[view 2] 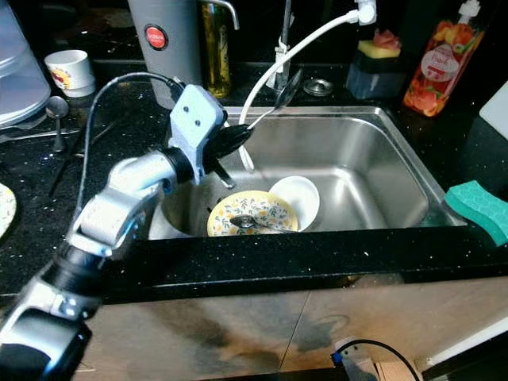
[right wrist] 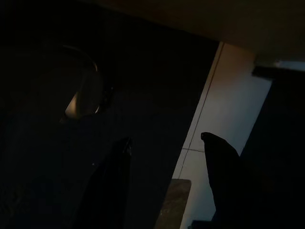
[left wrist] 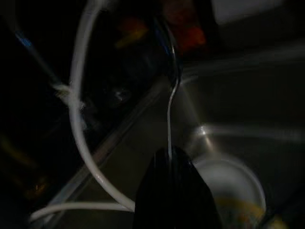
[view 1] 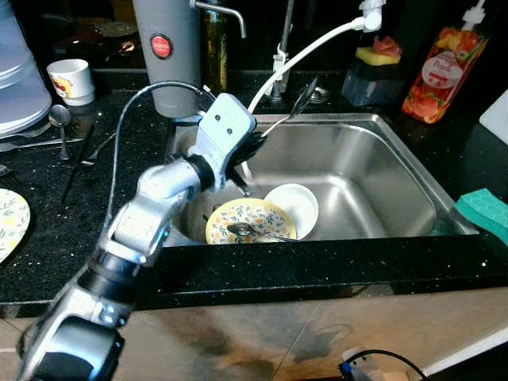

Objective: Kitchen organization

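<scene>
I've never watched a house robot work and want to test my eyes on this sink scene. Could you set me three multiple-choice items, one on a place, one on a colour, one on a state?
1. Where does the flowered yellow plate lie?
A. in the sink
B. on the floor
C. on the sponge

2. What colour is the sponge on the counter at the robot's right?
A. red
B. teal green
C. black

3. How are the left gripper's fingers?
A. wide open
B. shut on a spoon
C. shut on a cup

Key:
1 A: the plate rests in the sink beside a white bowl.
2 B: the sponge is teal green.
3 B: the left gripper pinches the spoon by its handle, bowl end raised.
</scene>
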Tool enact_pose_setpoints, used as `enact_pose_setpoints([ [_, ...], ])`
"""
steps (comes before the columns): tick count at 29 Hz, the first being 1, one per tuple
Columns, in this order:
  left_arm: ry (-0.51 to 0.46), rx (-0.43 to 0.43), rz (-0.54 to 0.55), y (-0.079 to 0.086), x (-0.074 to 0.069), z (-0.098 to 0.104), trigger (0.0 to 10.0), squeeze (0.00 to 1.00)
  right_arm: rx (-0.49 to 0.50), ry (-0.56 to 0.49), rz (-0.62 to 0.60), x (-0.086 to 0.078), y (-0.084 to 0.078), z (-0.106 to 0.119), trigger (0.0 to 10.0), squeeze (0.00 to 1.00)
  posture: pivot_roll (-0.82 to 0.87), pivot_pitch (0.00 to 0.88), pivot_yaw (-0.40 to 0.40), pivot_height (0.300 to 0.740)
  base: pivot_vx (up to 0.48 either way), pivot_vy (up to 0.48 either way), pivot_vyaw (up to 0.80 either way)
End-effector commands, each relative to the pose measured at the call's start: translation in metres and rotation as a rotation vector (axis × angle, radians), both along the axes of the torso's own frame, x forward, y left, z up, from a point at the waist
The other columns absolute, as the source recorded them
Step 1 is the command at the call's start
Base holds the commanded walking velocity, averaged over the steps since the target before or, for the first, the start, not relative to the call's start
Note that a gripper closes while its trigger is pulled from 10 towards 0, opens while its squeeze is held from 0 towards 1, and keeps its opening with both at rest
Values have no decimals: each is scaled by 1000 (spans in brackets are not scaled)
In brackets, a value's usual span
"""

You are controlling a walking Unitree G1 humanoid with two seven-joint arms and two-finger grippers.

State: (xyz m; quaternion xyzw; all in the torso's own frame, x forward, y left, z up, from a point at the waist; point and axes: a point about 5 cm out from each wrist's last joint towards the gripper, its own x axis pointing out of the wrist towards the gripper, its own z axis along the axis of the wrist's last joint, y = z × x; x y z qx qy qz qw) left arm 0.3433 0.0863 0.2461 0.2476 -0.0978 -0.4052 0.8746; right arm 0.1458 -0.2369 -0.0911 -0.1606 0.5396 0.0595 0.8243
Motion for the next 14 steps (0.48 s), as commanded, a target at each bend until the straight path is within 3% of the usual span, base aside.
enact_pose_setpoints([
  [1,18,103,-18,4,6,-10,10000,0,4,12,-6,-4,1,-2,10000,0,-20,49,1,740,0,0,0],
  [3,41,303,-50,15,20,-26,10000,0,7,13,-12,-8,1,-3,10000,0,-33,61,15,740,0,0,0],
  [7,70,384,-84,17,26,-34,10000,0,9,13,-18,-10,1,-4,10000,0,-42,67,23,740,0,0,0],
  [10,115,499,-141,18,31,-52,10000,0,11,13,-27,-14,2,-5,10000,0,-56,78,33,740,0,0,0],
  [14,196,498,-222,15,27,-68,10000,0,12,15,-32,-17,2,-6,10000,0,-72,86,39,740,0,0,0],
])
